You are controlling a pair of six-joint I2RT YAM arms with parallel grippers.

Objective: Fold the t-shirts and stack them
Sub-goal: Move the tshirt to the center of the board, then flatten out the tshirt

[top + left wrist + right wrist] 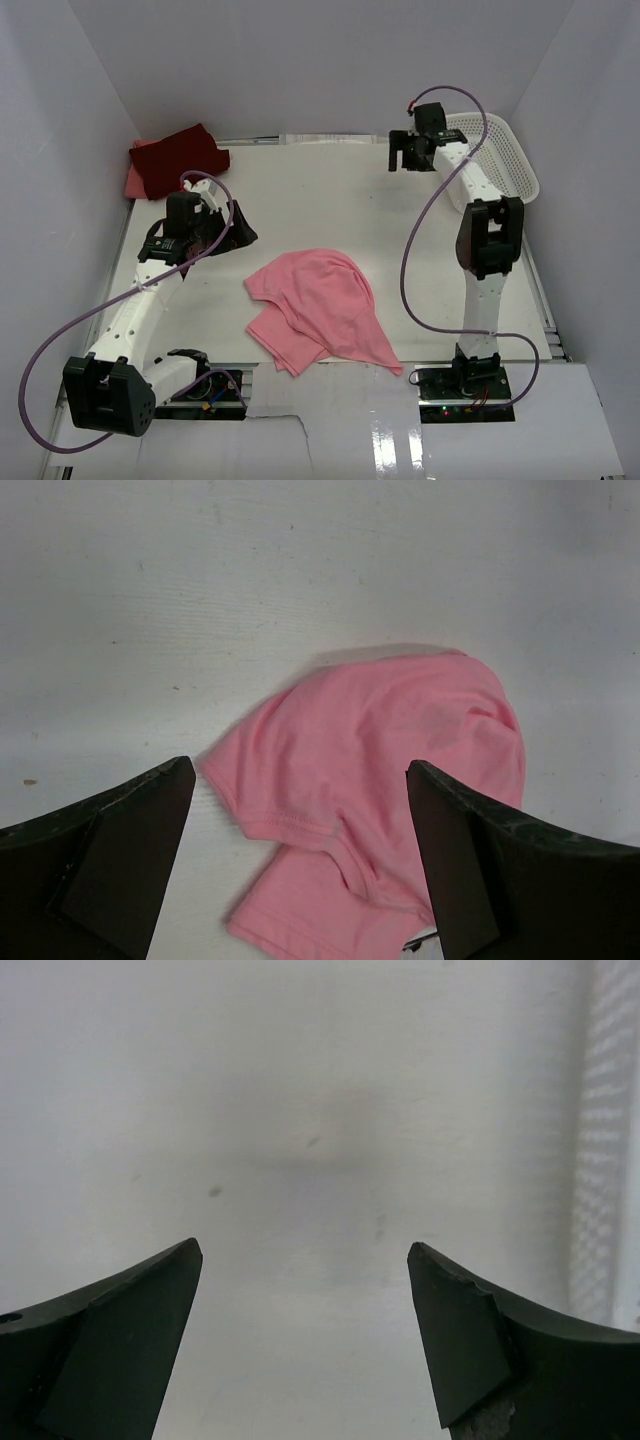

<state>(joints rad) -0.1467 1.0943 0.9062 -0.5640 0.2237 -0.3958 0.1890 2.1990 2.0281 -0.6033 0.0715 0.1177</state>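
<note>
A light pink t-shirt [318, 308] lies crumpled in the middle of the table. In the left wrist view the same t-shirt [380, 750] shows a sleeve and hem towards the camera. A dark maroon t-shirt [183, 155] lies folded at the back left corner on top of a salmon pink one [135, 183]. My left gripper [236, 230] hovers just left of the light pink shirt, open [300, 763], with nothing held. My right gripper [405, 158] is at the back right over bare table, open [304, 1245] and empty.
A white mesh basket [508, 160] stands at the back right corner, right of the right gripper; its wall shows at the edge of the right wrist view [605, 1160]. White walls enclose the table on three sides.
</note>
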